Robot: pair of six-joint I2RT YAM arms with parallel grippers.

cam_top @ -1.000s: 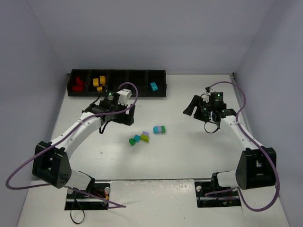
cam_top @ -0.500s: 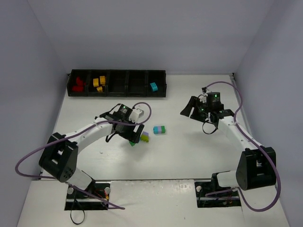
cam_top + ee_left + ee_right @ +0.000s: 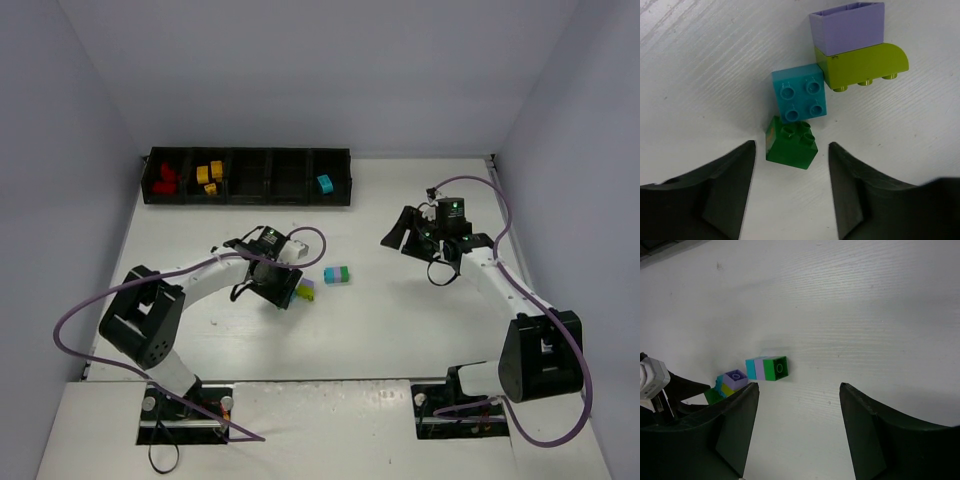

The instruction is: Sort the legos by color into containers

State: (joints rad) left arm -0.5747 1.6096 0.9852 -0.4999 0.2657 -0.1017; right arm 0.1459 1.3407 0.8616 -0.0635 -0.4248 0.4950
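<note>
My left gripper (image 3: 792, 192) is open just over the table, with a dark green brick (image 3: 791, 145) lying just ahead of its jaws. A cyan brick (image 3: 800, 98) touches the green one, and a lilac-on-lime piece (image 3: 856, 47) lies beyond. In the top view this cluster (image 3: 303, 290) sits by the left gripper (image 3: 281, 290). A cyan-lilac-green stack (image 3: 336, 273) lies to its right and shows in the right wrist view (image 3: 767, 368). My right gripper (image 3: 405, 232) is open and empty, raised above the table. The black tray (image 3: 248, 190) holds red (image 3: 165, 177), yellow (image 3: 208, 173) and cyan (image 3: 324, 183) bricks.
The tray stands along the back wall at the left, with two compartments between yellow and cyan showing no bricks. Purple cables loop from both arms. White walls close the table on three sides.
My left gripper has swung from near the tray back toward me, down to the brick cluster in the middle. The right gripper has shifted slightly left.
</note>
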